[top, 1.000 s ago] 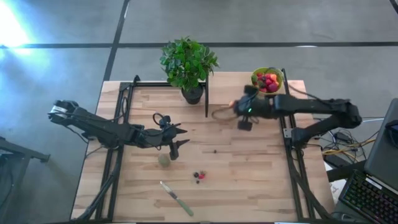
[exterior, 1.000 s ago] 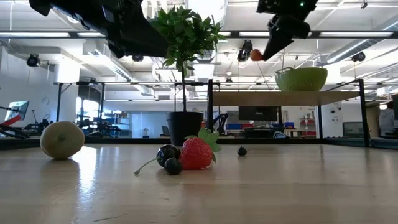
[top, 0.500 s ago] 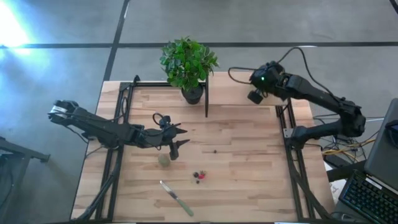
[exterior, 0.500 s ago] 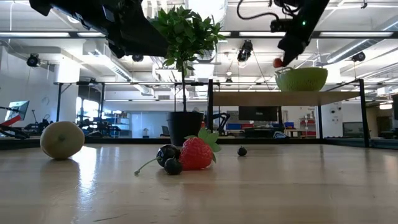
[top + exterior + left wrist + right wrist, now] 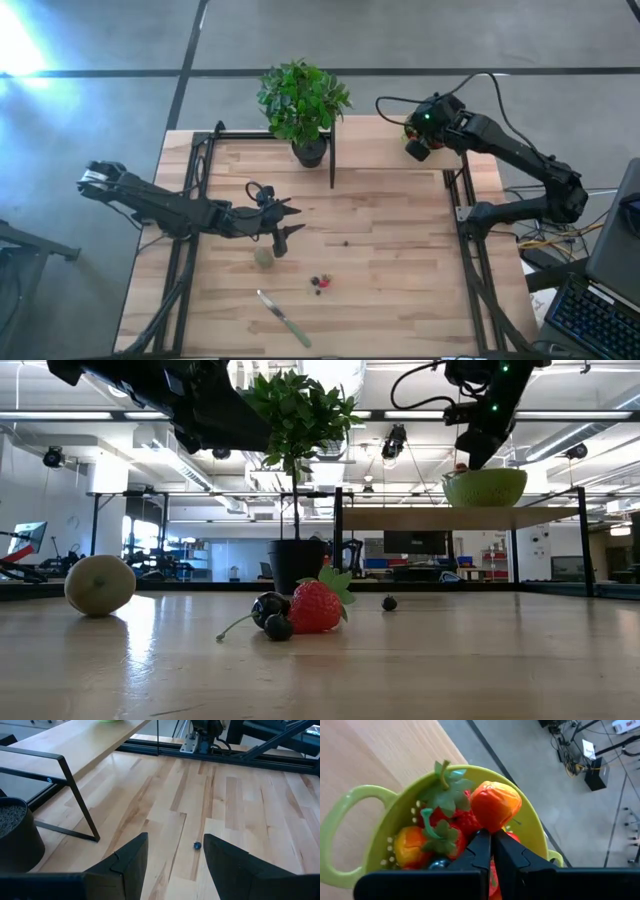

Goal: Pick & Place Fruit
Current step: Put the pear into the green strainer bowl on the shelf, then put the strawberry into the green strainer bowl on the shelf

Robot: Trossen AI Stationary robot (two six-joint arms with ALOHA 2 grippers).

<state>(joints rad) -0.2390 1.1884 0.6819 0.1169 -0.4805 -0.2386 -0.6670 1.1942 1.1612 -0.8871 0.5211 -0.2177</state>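
Since a second ago, the right gripper has swung from mid-table to right over the bowl. Its fingers pinch an orange fruit at its base. That fruit looks light, hard and smooth, so it may slip. The left gripper waits, fingers apart, above bare table. A strawberry and kiwi lie on the table.
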